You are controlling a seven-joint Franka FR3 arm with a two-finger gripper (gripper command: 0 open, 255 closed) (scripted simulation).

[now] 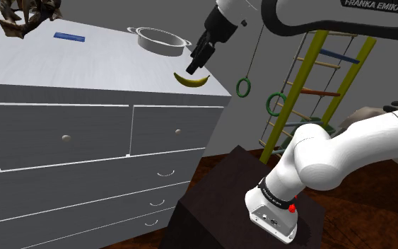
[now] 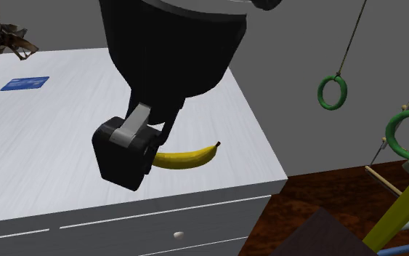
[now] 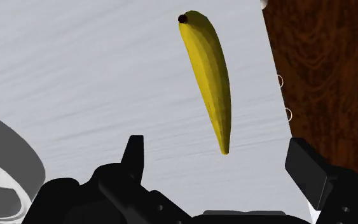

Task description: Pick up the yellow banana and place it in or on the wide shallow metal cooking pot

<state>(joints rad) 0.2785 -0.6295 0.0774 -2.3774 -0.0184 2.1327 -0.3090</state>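
gripper (image 1: 193, 66) angled down — fingers (image 3: 133, 156) apart | hovers near banana (image 1: 191, 80)

- The tool (image 3: 216, 147) holds its two black fingers (image 3: 134, 156) wide apart, touching nothing.
- A yellow banana (image 3: 210, 83) lies flat on the white bench (image 3: 95, 76) ahead, its tapered end in line with the gap between them.
- A grey pot (image 3: 9, 159) curves in beside one finger.
- A brown wood floor (image 3: 323, 70) shows past the bench's edge.
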